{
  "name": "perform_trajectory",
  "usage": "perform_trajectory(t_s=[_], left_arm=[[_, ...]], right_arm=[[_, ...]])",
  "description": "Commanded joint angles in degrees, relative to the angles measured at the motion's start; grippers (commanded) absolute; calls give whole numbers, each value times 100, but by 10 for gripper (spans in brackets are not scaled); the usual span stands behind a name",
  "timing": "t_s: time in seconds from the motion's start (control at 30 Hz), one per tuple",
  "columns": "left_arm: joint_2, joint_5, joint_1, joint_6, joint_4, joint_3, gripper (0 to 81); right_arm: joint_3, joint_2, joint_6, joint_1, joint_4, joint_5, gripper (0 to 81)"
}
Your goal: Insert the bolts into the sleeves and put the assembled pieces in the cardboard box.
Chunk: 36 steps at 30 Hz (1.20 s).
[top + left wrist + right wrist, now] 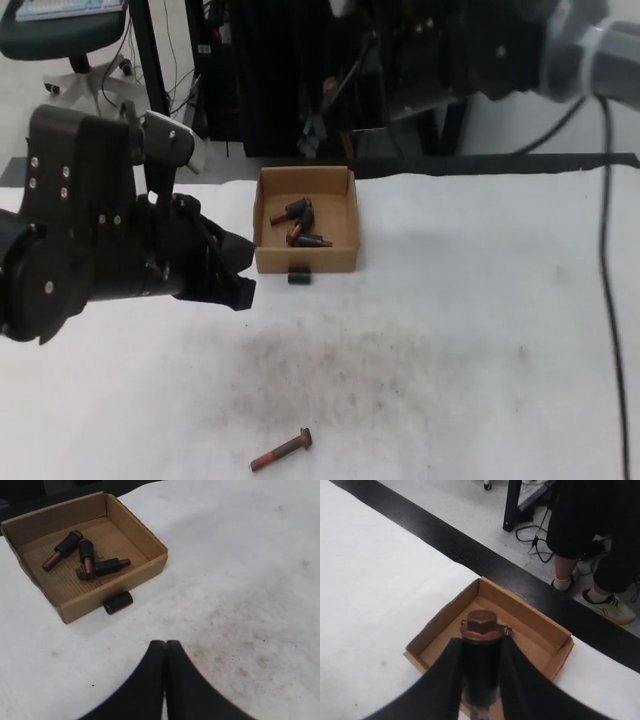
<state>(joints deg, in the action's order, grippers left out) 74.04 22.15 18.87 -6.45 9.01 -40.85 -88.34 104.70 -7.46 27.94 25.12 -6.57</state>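
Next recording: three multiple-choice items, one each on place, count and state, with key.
1. Where lies the loose sleeve, relative to the cardboard box? A inside; B on the bench beside its wall; C on its rim.
2. How many assembled pieces lie in the box? A one; B three; C five.
3. The right gripper is: A open; B shut on a bare bolt; C shut on a sleeved bolt.
1B: it sits outside the wall. 2B: three show inside. 3C: the sleeved bolt's head tops its black sleeve.
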Motion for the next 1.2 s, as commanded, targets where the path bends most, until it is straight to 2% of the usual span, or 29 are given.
perform_trajectory(t_s=[0.0, 0.3, 0.43, 1.07, 1.17], left_arm=[[3, -117, -17, 48, -23, -75, 0], [3, -117, -17, 48, -23, -75, 0], [3, -117, -17, 48, -23, -75, 0], [3, -117, -17, 48, 68, -75, 0], [3, -117, -17, 48, 68, -75, 0]], right_arm=[[-446, 495, -26, 3, 174, 217, 8], [-2302, 2057, -26, -39, 1030, 240, 8], [-2806, 2481, -9, -72, 1288, 353, 8], [-2876, 2677, -10, -210, 1578, 366, 3], [-2859, 2677, -10, -210, 1578, 356, 59]])
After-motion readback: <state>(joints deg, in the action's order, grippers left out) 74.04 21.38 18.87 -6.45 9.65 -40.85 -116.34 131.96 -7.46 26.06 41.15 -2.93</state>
